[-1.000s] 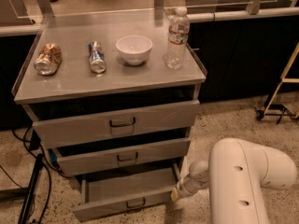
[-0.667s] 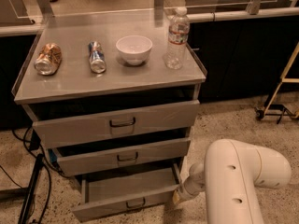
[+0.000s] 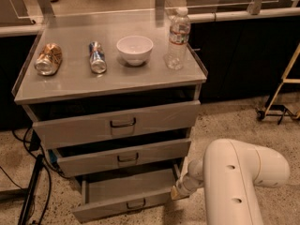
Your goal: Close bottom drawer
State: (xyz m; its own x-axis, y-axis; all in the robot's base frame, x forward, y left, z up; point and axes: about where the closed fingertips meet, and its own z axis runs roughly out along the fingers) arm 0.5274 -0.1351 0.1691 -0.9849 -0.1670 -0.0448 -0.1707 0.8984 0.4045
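The bottom drawer (image 3: 123, 205) is the lowest of three grey drawers in a metal cabinet. It is pulled out, with its shallow tray (image 3: 131, 185) showing and a small dark handle (image 3: 136, 203) at the centre of its low front panel. My gripper (image 3: 180, 191) is at the end of the white arm (image 3: 239, 172), low at the drawer's right front corner, close against its side. The middle drawer (image 3: 124, 157) and top drawer (image 3: 119, 123) stand slightly open above it.
On the cabinet top (image 3: 140, 81) lie a crushed can (image 3: 48, 58) and a second can (image 3: 97, 57), with a white bowl (image 3: 134, 49) and a water bottle (image 3: 178, 38). Black cables (image 3: 33, 186) run down the left. A yellow stand (image 3: 281, 97) is at the right.
The white arm has shifted slightly to the left. The gripper stays at the bottom drawer's right front corner, and the drawer looks equally far out.
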